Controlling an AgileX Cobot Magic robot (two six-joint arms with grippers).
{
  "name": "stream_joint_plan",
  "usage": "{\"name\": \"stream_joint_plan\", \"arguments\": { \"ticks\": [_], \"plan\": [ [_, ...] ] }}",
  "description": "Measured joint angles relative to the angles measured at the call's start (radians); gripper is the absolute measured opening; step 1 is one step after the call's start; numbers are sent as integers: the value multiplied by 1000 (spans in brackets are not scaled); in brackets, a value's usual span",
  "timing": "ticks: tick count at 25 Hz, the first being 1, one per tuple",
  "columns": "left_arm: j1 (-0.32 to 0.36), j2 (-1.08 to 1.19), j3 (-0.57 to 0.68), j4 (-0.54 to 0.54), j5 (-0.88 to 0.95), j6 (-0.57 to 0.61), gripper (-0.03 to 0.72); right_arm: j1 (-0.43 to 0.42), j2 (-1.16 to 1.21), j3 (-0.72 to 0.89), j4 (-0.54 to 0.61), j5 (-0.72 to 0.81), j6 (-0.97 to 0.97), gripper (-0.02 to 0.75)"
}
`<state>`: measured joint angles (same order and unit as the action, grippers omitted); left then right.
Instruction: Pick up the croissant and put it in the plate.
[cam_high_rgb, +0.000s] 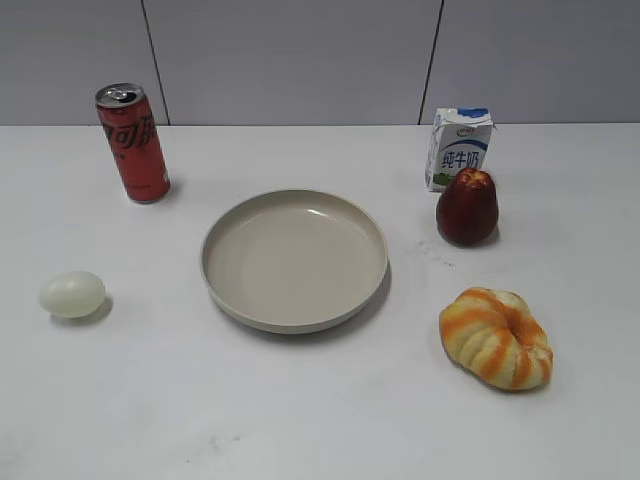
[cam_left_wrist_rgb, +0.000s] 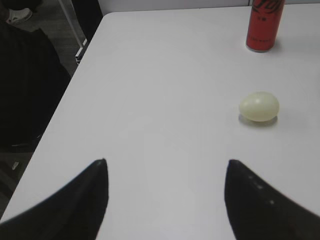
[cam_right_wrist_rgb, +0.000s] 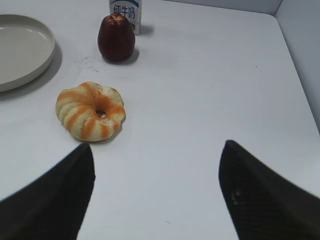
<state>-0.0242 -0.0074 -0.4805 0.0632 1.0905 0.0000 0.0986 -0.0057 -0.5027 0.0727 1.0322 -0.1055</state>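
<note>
The croissant (cam_high_rgb: 496, 337), pale yellow with orange-brown stripes, lies on the white table at the front right, right of the plate (cam_high_rgb: 222, 283). The plate is round, beige-grey and empty, in the middle of the table. In the right wrist view the croissant (cam_right_wrist_rgb: 90, 110) lies ahead and left of my open, empty right gripper (cam_right_wrist_rgb: 157, 145), and the plate's edge (cam_right_wrist_rgb: 42, 56) shows at the top left. My left gripper (cam_left_wrist_rgb: 166, 161) is open and empty over bare table near the left edge. Neither gripper shows in the exterior view.
A dark red apple (cam_high_rgb: 467, 207) and a milk carton (cam_high_rgb: 459, 146) stand behind the croissant. A red cola can (cam_high_rgb: 133, 142) stands at the back left. A pale egg (cam_high_rgb: 72, 294) lies at the front left; it shows in the left wrist view (cam_left_wrist_rgb: 259, 106).
</note>
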Motion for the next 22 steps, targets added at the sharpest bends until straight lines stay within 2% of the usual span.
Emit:
{"name": "stream_joint_plan", "arguments": {
  "ticks": [13, 17, 22],
  "plan": [
    [0, 0, 0, 0, 0, 0, 552, 0, 32, -2, -16, -4, 0, 573],
    [0, 0, 0, 0, 0, 0, 552, 0, 208, -36, -17, -75, -1, 572],
    [0, 0, 0, 0, 0, 0, 552, 0, 560, -112, 30, -124, -7, 571]
  ]
}}
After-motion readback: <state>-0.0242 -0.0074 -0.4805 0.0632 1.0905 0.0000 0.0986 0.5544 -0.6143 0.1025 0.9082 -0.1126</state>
